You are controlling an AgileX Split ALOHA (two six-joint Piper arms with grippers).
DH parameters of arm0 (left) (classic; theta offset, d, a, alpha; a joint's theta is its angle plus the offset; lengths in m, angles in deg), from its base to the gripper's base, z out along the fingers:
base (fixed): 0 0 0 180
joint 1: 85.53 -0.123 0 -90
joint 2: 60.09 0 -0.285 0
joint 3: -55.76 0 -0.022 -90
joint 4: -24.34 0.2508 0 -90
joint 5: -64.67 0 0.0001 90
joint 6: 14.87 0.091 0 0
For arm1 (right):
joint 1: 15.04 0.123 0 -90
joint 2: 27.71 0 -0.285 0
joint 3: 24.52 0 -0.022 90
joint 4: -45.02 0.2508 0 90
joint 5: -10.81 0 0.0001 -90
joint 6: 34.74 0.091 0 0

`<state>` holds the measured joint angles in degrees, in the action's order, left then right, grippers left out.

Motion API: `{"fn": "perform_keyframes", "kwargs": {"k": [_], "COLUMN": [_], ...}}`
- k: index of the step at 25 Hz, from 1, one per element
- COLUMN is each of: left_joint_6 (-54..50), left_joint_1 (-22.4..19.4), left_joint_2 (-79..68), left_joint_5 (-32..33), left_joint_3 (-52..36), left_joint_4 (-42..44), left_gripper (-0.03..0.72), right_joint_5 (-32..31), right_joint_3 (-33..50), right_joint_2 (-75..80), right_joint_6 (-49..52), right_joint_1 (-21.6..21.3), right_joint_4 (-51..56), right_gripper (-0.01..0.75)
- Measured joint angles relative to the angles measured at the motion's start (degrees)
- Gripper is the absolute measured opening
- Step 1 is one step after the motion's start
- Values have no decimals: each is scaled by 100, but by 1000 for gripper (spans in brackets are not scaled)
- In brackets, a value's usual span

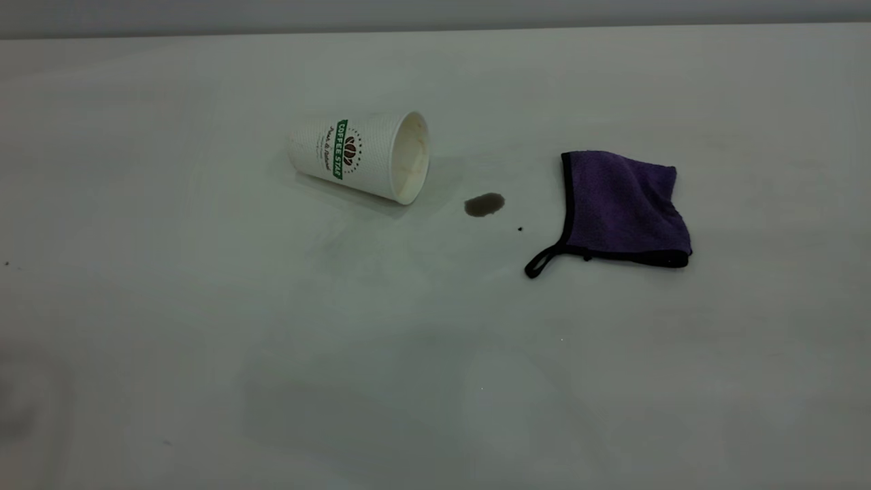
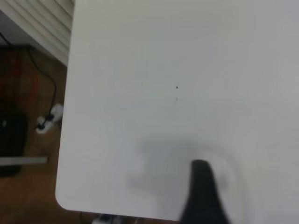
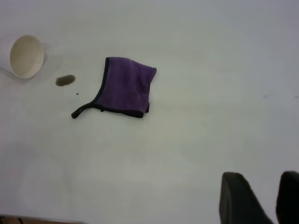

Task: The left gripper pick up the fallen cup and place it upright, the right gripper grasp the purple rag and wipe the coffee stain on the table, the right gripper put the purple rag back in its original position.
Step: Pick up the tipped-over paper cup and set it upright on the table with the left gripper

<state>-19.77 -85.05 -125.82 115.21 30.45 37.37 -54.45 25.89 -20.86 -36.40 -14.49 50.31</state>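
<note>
The cup (image 1: 360, 163) lies on its side on the table (image 1: 204, 327), toward the far edge and a little left of the middle, its open mouth turned to the right. Near that mouth, closer to the near edge, sits the coffee stain (image 1: 484, 204), with a tiny black speck (image 1: 520, 229) just beyond it. The purple rag (image 1: 622, 209) lies folded flat to the right of the stain, apart from it, its black loop pointing to the near edge. The right gripper (image 3: 262, 198) hangs over bare table well away from the rag, fingers apart and holding nothing. Of the left gripper, only one dark finger (image 2: 203, 193) shows, above a rounded table corner; the gripper is wide open.
</note>
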Motion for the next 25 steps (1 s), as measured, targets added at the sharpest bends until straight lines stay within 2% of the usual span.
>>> {"fn": "perform_keyframes", "kwargs": {"k": [1, 3, 9, 13, 20, 25], "left_joint_6": [38, 23, -977, -1369, -1567, -1864], "left_joint_1": [64, 316, 1742, 2623, 3667, 4233], "left_joint_2": [-453, -1252, -3491, -4806, -6777, -7843], "left_joint_5": [-22, -35, 159, 320, 574, 716], "left_joint_3": [211, 609, 2042, 2985, 4594, 5499], "left_joint_4": [30, 108, 1199, 1578, 1846, 2378], "left_gripper": [665, 705, 706, 704, 704, 702], "right_joint_5": [0, 0, 0, 0, 0, 0], "right_joint_3": [0, 0, 0, 0, 0, 0], "right_joint_2": [0, 0, 0, 0, 0, 0], "right_joint_6": [0, 0, 0, 0, 0, 0], "right_joint_1": [0, 0, 0, 0, 0, 0], "right_joint_4": [0, 0, 0, 0, 0, 0], "right_gripper": [238, 238, 238, 238, 238, 238]}}
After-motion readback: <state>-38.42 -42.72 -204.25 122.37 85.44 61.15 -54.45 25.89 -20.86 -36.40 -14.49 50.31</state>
